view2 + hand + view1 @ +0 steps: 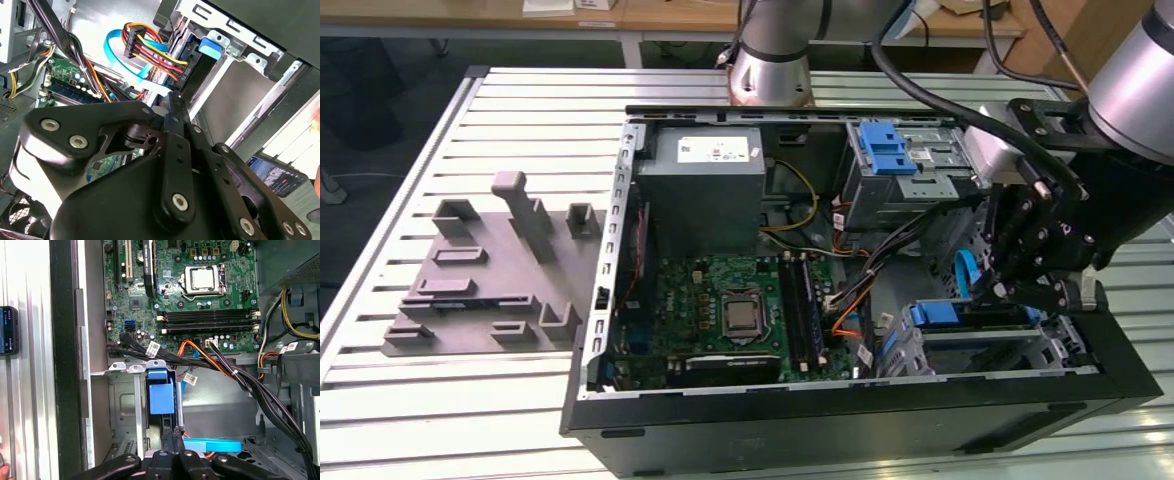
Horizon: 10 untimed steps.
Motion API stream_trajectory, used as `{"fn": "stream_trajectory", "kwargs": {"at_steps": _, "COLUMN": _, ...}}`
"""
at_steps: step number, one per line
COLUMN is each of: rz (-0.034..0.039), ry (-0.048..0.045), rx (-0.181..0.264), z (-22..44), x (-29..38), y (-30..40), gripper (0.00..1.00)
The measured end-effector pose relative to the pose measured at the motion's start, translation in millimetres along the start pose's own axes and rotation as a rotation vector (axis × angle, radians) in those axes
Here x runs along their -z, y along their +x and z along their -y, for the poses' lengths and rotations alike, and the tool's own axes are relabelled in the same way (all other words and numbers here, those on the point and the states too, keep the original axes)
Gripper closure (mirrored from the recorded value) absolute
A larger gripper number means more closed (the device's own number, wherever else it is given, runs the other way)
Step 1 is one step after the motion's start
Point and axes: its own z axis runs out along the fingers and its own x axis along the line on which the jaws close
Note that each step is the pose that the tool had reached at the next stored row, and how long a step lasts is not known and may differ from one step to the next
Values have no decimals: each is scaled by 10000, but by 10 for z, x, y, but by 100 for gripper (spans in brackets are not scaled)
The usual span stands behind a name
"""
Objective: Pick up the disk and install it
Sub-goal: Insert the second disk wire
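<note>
Black linkage fingers (172, 440) of the gripper (1047, 290) met closed just behind the blue-framed silver disk (161, 399), which stood on edge in the grey metal bay (127, 405) at the case's front corner, long axis running away from the fingertips.

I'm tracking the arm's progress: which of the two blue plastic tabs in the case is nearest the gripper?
The lower blue plastic tab, right by the gripper; the other blue tab sits on top of the metal drive cage.
</note>
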Motion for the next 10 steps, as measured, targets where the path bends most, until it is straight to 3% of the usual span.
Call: {"fn": "stream_trajectory", "kwargs": {"at_steps": 10, "rz": 19, "ry": -1, "rx": 0, "z": 36, "x": -67, "y": -2, "gripper": 89}}
